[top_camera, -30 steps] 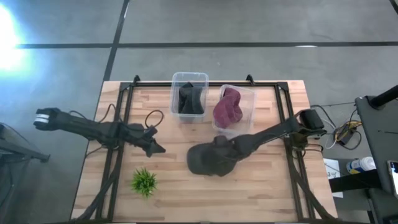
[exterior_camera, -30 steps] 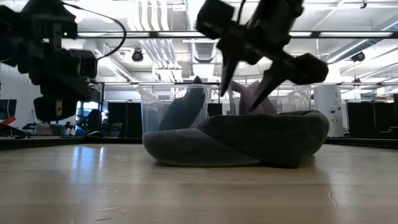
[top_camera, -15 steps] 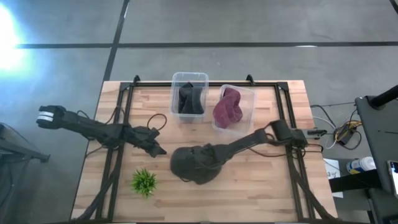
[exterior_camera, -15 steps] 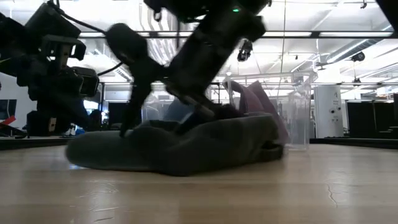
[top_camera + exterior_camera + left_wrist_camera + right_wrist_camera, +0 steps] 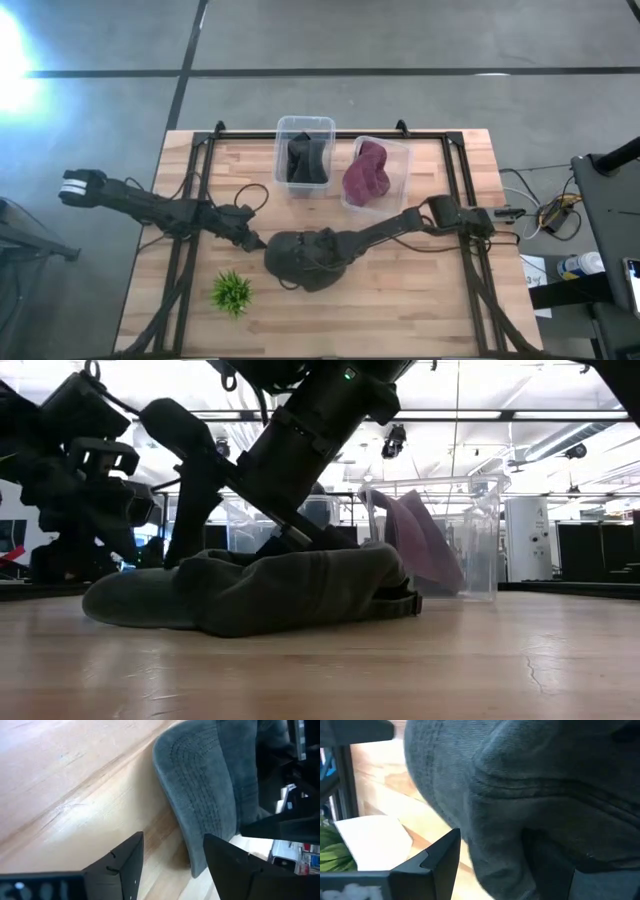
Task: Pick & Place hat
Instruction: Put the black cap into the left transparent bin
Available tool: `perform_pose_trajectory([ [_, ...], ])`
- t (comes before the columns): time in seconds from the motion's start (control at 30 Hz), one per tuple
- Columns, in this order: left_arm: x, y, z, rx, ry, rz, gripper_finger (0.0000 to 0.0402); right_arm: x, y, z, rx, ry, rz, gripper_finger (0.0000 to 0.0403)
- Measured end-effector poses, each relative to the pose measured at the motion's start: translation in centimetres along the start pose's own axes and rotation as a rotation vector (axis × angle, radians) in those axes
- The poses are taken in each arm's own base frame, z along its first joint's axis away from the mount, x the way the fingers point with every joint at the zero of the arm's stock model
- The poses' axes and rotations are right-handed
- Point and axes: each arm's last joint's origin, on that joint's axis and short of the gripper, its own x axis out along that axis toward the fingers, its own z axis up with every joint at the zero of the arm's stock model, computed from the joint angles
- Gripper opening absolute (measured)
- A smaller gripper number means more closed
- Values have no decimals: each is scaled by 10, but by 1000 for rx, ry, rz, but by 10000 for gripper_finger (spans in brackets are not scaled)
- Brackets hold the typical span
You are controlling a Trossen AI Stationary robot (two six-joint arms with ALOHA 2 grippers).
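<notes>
The hat [image 5: 300, 262], a dark grey cap, lies flat on the wooden table near its middle, with its stitched brim [image 5: 200, 790] toward the table's left. My right gripper [image 5: 318, 250] reaches in from the right and is down on the hat with its fingers apart. My left gripper [image 5: 258, 241] is open and low over the table just left of the brim. In the left wrist view the brim's edge lies just ahead of its fingers [image 5: 125, 865]. I cannot tell whether they touch it. My right gripper bears down on the hat's crown [image 5: 520, 790] with its fingers spread, slanting down from the table's right. Crown cloth bulges up between the two fingers [image 5: 437, 862]. One finger [image 5: 190, 510] comes down at the brim end, the other at the crown. The hat lies on the table.
Two clear bins stand at the table's far side: one [image 5: 306, 158] holds a dark item, the other [image 5: 368, 172] a maroon one. A small green plant [image 5: 232, 292] sits near the front left, close to the hat. Black frame rails run along both sides of the table.
My right gripper has come down onto the hat and gone toward the table's left edge. The hat has slid along the table with it, from right of the middle to just beside my left gripper. Its crown has been pressed flatter.
</notes>
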Motion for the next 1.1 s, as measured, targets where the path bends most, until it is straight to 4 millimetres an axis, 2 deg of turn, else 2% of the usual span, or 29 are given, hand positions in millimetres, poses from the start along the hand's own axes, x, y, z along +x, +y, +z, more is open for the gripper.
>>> perform_pose_trajectory([
  [0.3,7,0,1,37,10,2,202,2,6,10,30,-37,81,210],
  [0.53,13,-16,8,79,-36,-177,202,2,15,22,11,-46,145,210],
  [0.63,13,-19,8,94,-10,-221,189,-3,21,23,-27,-59,165,210],
  [0.77,11,-20,7,153,0,-235,141,-23,35,25,-91,-106,213,210],
  [0.87,9,-22,8,186,-21,-246,85,-46,47,26,-137,-119,264,210],
  [0.97,5,-26,10,216,-68,-272,22,-65,51,26,-177,-121,250,210],
  [1.03,1,-31,13,219,-98,-288,12,-82,53,24,-210,-128,225,210],
  [1.1,-6,-40,17,223,-136,-328,12,-112,58,21,-232,-164,230,210],
])
